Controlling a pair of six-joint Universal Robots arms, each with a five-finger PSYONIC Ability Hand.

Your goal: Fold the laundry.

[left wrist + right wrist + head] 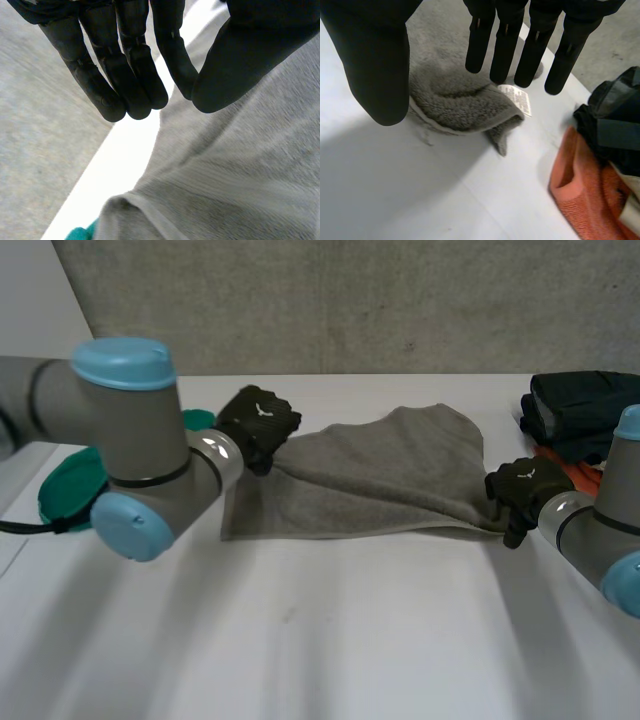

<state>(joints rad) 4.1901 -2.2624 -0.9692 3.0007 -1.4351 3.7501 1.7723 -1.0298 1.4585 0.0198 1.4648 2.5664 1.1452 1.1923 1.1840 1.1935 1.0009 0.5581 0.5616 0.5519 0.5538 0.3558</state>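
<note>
The grey towel [380, 475] lies partly doubled mid-table. The left hand [258, 426] is at its far-left corner and the right hand [520, 490] hovers over its near-right corner, both straight-fingered and holding nothing, likely placed to grab the 2 ends for a fold

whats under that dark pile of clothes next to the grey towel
An orange cloth sticks out from under the dark clothes and lies on the white table. How far it runs beneath them, and whether anything else lies there, is hidden by the clothes.
</note>
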